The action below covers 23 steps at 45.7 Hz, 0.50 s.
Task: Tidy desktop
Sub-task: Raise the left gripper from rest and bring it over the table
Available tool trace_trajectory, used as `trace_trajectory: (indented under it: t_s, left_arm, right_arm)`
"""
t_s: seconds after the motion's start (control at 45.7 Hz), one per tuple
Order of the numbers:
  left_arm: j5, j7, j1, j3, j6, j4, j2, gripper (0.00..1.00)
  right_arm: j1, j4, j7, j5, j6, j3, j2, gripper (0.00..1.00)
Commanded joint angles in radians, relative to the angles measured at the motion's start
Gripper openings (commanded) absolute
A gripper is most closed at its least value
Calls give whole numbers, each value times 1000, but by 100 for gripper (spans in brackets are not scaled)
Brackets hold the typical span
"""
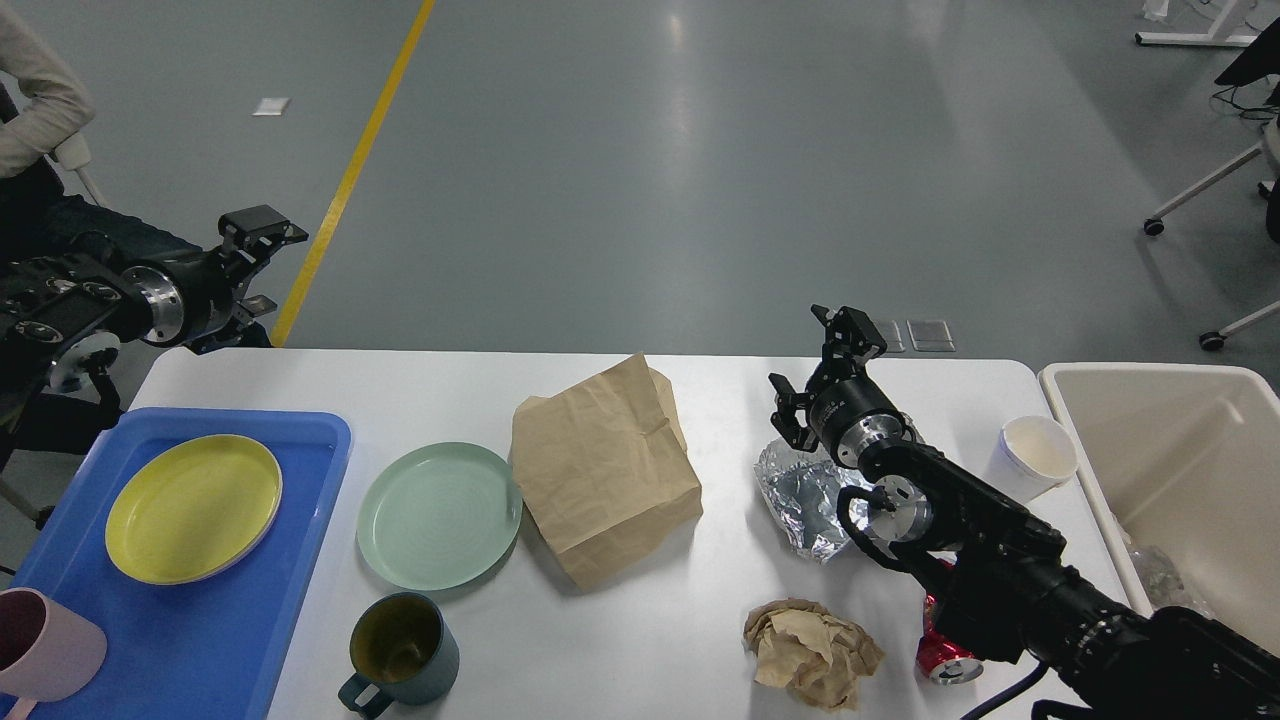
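Observation:
The white desktop carries a pale green plate, a dark teal mug, a brown paper bag, crumpled foil, a crumpled brown paper ball, a red can partly behind my right arm, and a white paper cup. My left gripper is open and empty, past the desktop's far left corner, pointing right. My right gripper is open and empty, just above and behind the foil.
A blue tray at the left holds a yellow plate and a pink cup. A beige bin with some waste inside stands off the right end. A seated person is at far left.

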Motion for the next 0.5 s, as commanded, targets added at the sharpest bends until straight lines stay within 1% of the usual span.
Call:
trace_trajectory:
  t_s: [0.0, 0.131, 0.197, 0.263, 0.372, 0.438, 0.481]
  left_arm:
    - [3, 0, -26, 110, -25, -13, -1, 96]
    - [39, -2, -65, 265, -35, -14, -32, 96]
    - [98, 1, -82, 342, -76, -14, -55, 96]
    - [167, 1, -101, 418, -155, -14, -65, 96]
    - [208, 0, -137, 454, -313, -16, -65, 96]
    - [216, 1, -158, 462, -446, -37, -67, 96]
    - [218, 3, -170, 471, -537, -79, -67, 96]
  right_arm:
    - [0, 0, 0, 0, 0, 0, 0, 100]
    - [0, 0, 0, 0, 0, 0, 0, 100]
    - [0, 0, 0, 0, 0, 0, 0, 100]
    - [0, 1, 0, 0, 0, 0, 0, 100]
    - [1, 0, 0, 0, 0, 0, 0, 100]
    - [0, 0, 0, 0, 1, 0, 0, 100]
    - [0, 0, 0, 0, 0, 0, 0, 100]
